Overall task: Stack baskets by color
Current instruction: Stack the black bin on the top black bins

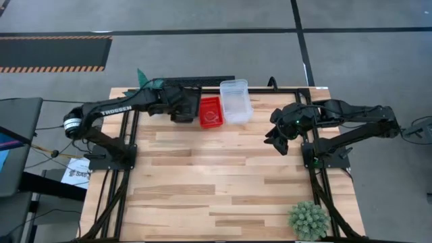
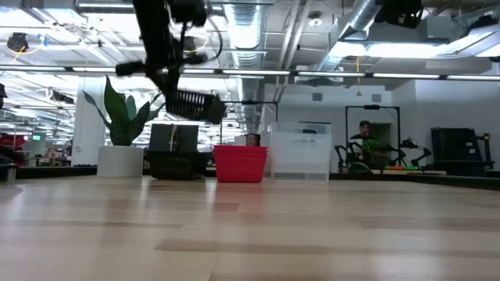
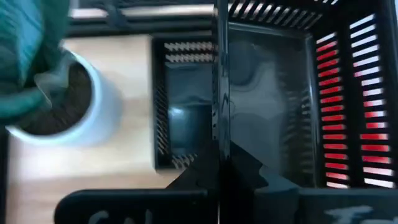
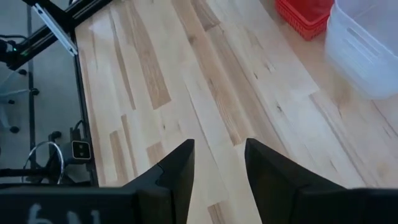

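Observation:
My left gripper [image 1: 179, 110] hangs at the far left of the table, shut on a black mesh basket [image 2: 195, 104] that is up in the air. Below it, a second black basket [image 2: 173, 160] rests by its bottom on the table; it also shows in the left wrist view [image 3: 183, 106]. To the right of that stand a red basket [image 1: 210, 112] and a clear basket [image 1: 236, 101]. My right gripper [image 4: 219, 162] waits open over bare wood at the right [image 1: 277, 138]. My left gripper pinches one side wall of the black mesh basket [image 3: 219, 118], which runs edge-on between the two fingers, one inside the basket and one outside. The fingers slant down from above. The basket hangs tilted, clear of the table, over the other black basket.
A white pot with a green plant [image 2: 121, 160] stands at the far left corner, close to the black baskets. A small spiky plant [image 1: 309, 219] sits near the front right corner. The wide middle of the wooden table [image 1: 216, 175] is bare.

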